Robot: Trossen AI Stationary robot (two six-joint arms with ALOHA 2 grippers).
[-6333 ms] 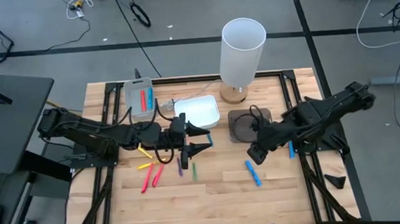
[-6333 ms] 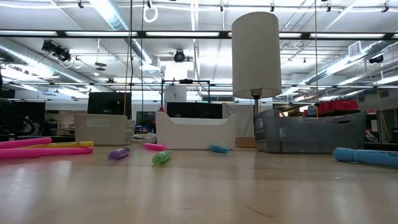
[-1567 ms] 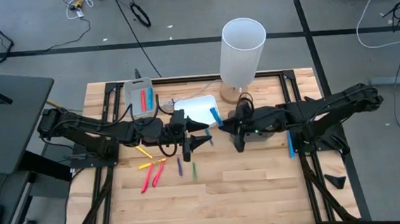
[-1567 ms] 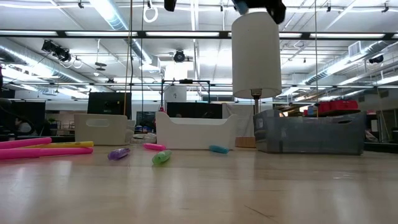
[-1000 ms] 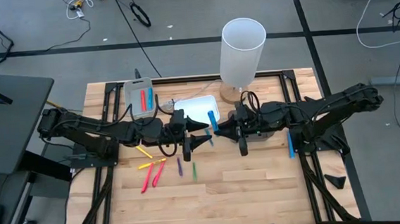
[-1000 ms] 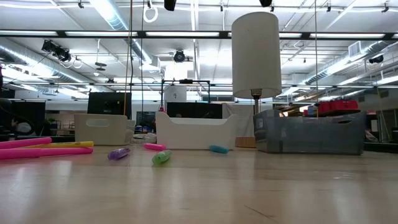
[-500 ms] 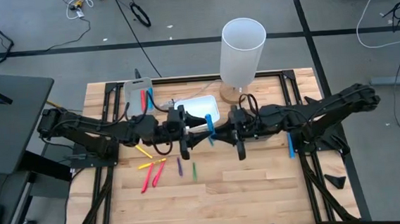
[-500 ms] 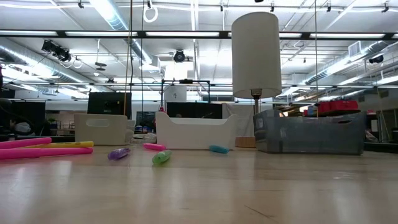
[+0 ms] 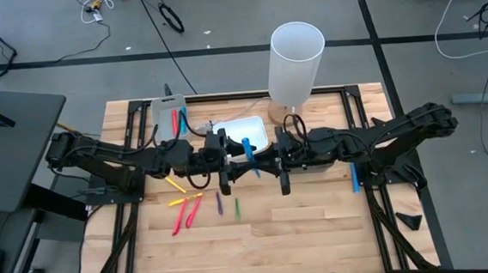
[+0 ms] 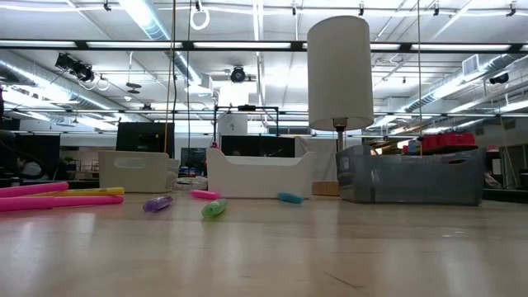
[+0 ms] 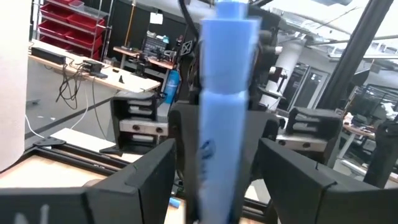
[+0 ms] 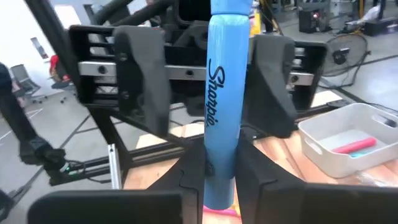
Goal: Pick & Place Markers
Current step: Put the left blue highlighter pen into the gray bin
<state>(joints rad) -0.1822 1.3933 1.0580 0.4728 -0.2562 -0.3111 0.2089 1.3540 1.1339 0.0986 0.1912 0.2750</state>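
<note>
A blue marker [image 9: 248,149] hangs in the air above the table's middle, with my right gripper [image 9: 267,161] shut on it. My left gripper [image 9: 231,160] faces it from the left and is open. Its two fingers [image 12: 144,81] stand on either side of the marker's upper part without touching it. Yellow, red, pink, purple [image 9: 219,204] and green [image 9: 237,208] markers lie flat on the wood near the left arm. Another blue marker [image 9: 355,179] lies at the right. The low view shows none of the grippers. My right gripper pinches the blue marker's lower part [image 12: 215,177] between its two fingers. The fingers come about level from the table's right and lie across the marker. The marker sticks up out of the fingers, clear of the table.
A grey tray [image 9: 172,120] with a red and a blue marker stands far left, a white tray [image 9: 248,129] beside it. A dark tray [image 10: 408,175] lies under my right arm. A white-shaded lamp [image 9: 295,57] stands at the far middle.
My right gripper has carried the blue marker toward the table's left, up to my left gripper, so the marker now stands between the left fingers. My left gripper has hardly moved. My right gripper has closed on the marker; my left gripper's opening hasn't changed.
</note>
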